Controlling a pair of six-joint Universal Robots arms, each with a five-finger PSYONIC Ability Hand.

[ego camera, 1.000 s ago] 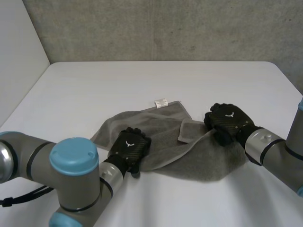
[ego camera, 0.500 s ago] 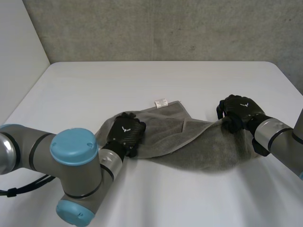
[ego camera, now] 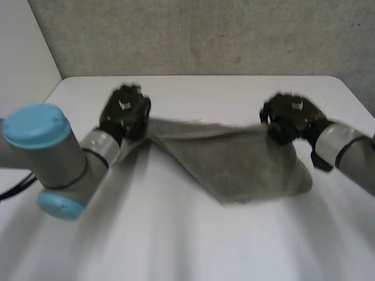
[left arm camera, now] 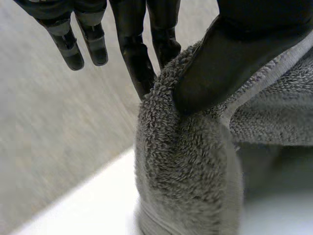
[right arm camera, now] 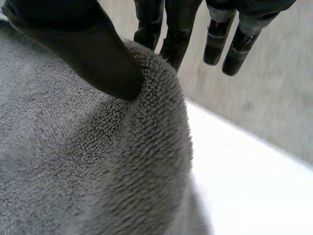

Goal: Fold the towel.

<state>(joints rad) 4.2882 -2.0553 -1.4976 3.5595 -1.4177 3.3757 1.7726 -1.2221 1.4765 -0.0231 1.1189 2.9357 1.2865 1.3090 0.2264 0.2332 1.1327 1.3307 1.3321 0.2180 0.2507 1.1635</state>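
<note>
White table (ego camera: 234, 88), grey wall (ego camera: 205, 35) behind it. The grey towel (ego camera: 234, 164) is held up over the middle of the table, strung between both hands. Its top edge runs side to side across the robot's front, roughly level and taut, so the long axis is left-right. The rest of the cloth hangs below that edge, unevenly. The lower edge slants down from the left end to a low point nearer the right end, so most of the bulk sits on the right side. Can't tell if the lowest bit touches the table or hangs just clear. The left arm (ego camera: 53, 152) comes in from the left and the right arm (ego camera: 345, 149) from the right, each ending at one end of the top edge, well apart. The left hand (ego camera: 125, 111) is clamped on its end: in the left wrist view the thumb (left arm camera: 230, 58) presses a wad of terry against the fingers (left arm camera: 138, 56), and the outer ones are straight and off the cloth. The right hand (ego camera: 291, 114) is the same, with its thumb (right arm camera: 93, 49) pinning a fold of towel against the near fingers (right arm camera: 175, 32) and the others free. Judgement: the towel lies straight between the two hands, neither nearer. The next move likely depends on keeping that edge level while laying the hanging part flat. The heavier right side could bunch.
</note>
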